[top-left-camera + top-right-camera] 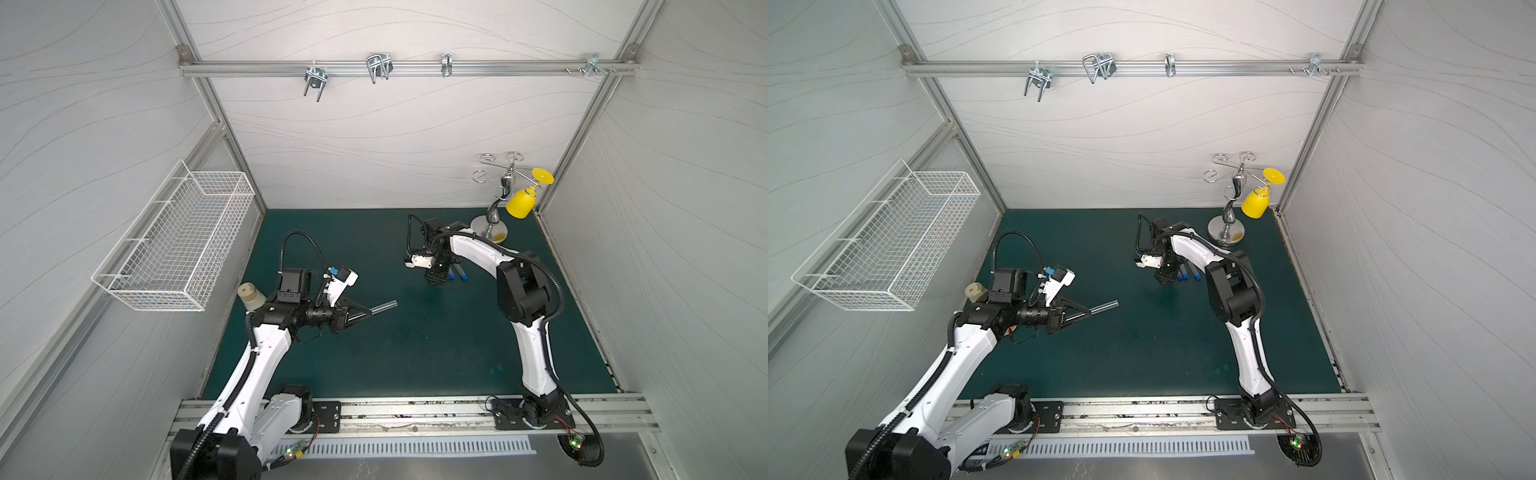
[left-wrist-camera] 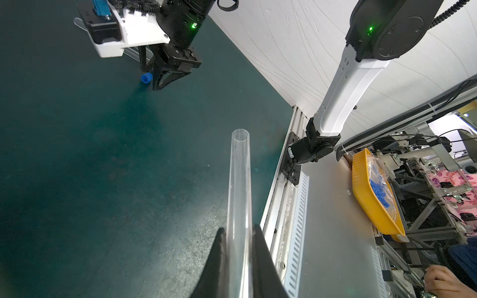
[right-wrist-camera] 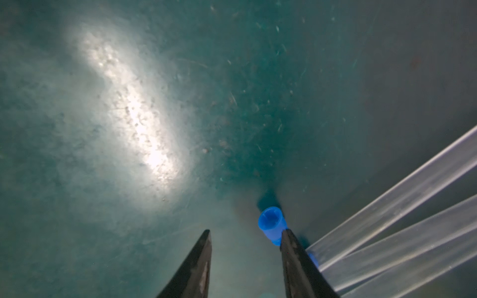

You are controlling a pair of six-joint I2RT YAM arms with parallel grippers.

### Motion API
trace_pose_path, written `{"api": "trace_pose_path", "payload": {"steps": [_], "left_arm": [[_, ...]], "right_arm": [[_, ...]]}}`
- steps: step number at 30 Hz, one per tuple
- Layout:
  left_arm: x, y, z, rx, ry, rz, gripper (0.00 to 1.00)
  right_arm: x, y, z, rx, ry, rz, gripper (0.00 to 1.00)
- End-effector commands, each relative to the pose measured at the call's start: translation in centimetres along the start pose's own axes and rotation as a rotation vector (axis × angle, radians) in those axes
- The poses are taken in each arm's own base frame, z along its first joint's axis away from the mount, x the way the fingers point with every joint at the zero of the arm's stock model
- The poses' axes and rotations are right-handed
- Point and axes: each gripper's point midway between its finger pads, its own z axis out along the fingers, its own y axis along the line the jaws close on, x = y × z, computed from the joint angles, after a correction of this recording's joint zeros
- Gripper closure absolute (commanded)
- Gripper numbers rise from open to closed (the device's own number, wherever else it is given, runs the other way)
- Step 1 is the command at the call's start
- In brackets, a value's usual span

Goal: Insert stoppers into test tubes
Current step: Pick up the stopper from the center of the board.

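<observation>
My left gripper (image 1: pixel 365 312) (image 1: pixel 1089 311) (image 2: pixel 238 229) is shut on a clear test tube (image 1: pixel 381 307) (image 1: pixel 1105 306) (image 2: pixel 240 185). The tube is held above the green mat, and its open mouth points away from the jaws. My right gripper (image 1: pixel 434 282) (image 3: pixel 245 232) points down at the mat, open, with nothing between its fingers. A loose blue stopper (image 3: pixel 272 224) (image 2: pixel 146 78) lies on the mat just ahead of the gap between them, by one fingertip. Beside it lie more test tubes (image 3: pixel 400 206) (image 1: pixel 459 270) with blue ends (image 1: pixel 1197 275).
A cream-capped bottle (image 1: pixel 251 296) stands behind the left arm. A metal stand (image 1: pixel 490 226) with a yellow cup (image 1: pixel 519 203) is at the back right. On the left wall hangs a white wire basket (image 1: pixel 174 245). A yellow tray (image 2: pixel 361 180) sits outside the cell.
</observation>
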Motion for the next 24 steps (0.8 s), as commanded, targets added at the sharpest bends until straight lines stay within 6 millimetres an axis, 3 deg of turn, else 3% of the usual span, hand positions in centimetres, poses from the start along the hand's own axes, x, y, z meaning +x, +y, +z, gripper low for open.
{"api": "trace_pose_path", "payload": {"steps": [1,24], "left_arm": [[-1.4,-0.8,-0.5,0.0,-0.021,0.075,1.0],[-1.3,-0.9,-0.6,-0.002,-0.019,0.076,1.0]], "right_arm": [[0.0,-0.1,0.4,-0.026,-0.002,-0.02,0.55],[0.9,-1.1,2.5,-0.059,0.016,0.051,0.65]]}}
